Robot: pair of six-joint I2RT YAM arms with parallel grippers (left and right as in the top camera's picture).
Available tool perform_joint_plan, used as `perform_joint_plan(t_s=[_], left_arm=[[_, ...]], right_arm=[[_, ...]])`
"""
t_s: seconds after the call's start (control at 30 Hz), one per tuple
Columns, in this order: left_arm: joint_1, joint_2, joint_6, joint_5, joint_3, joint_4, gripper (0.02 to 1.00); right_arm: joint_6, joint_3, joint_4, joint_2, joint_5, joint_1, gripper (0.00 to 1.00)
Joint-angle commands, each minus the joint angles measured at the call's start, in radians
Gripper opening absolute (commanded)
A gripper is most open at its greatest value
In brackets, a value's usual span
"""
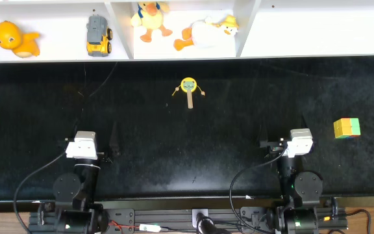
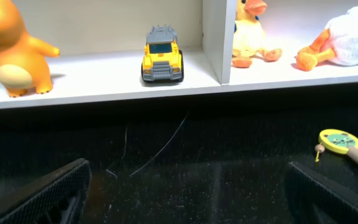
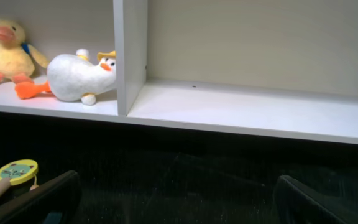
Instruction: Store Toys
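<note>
While neither arm holds anything, the left gripper (image 2: 188, 186) has its fingers (image 2: 51, 196) spread wide over the black mat (image 1: 141, 136). The right gripper (image 3: 178, 190) is open just as wide. Both sit well above the mat, close to their own bases and well apart from every toy.

Farther out, the pellet drum (image 1: 188, 91) lies flat on the mat between the two arms, nearer the shelf (image 1: 187, 53) than the bases. Beyond the right arm's outer side sits the puzzle cube (image 1: 346, 128), apart from everything else. On the shelf stand an orange figure (image 1: 15, 38) and a toy truck (image 1: 99, 35) in the left compartment. A yellow duck plush (image 1: 150, 18) and a white duck plush (image 1: 205, 32) share the middle one.

I judge the task to be at the start of a pick: two toys are on the mat and neither has been approached. The next move calls for choosing a toy, bringing an open gripper over it and coming down squarely.

The drum's long axis runs front to back. Its round head points toward the shelf and its wooden handle toward the arms, leaning slightly to the right, with its beads out to either side. The fingers should therefore close across the thin handle from side to side. The cube has no long axis.
</note>
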Motion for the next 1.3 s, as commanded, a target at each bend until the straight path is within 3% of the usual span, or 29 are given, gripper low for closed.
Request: perform_joint_plan(t_s=[0.03, 0.73, 0.97, 1.1, 1.3], left_arm=[[0.008, -0.013, 0.071, -0.005, -0.004, -0.002, 0.998], [0.008, -0.013, 0.071, -0.005, -0.004, -0.002, 0.998], [0.008, -0.013, 0.071, -0.005, -0.004, -0.002, 0.998], [0.008, -0.013, 0.071, -0.005, -0.004, -0.002, 0.998], [0.008, -0.013, 0.071, -0.005, -0.004, -0.002, 0.998]], right_arm=[[0.000, -0.013, 0.005, -0.007, -0.007, 0.005, 0.996], [0.001, -0.013, 0.005, -0.007, -0.007, 0.005, 0.993], [-0.076, 0.048, -0.025, 0.148, 0.075, 0.007, 0.993], [0.062, 0.293, -0.231, 0.461, 0.077, 0.057, 0.996], [0.369, 0.753, -0.677, 0.942, 0.105, 0.161, 0.996]])
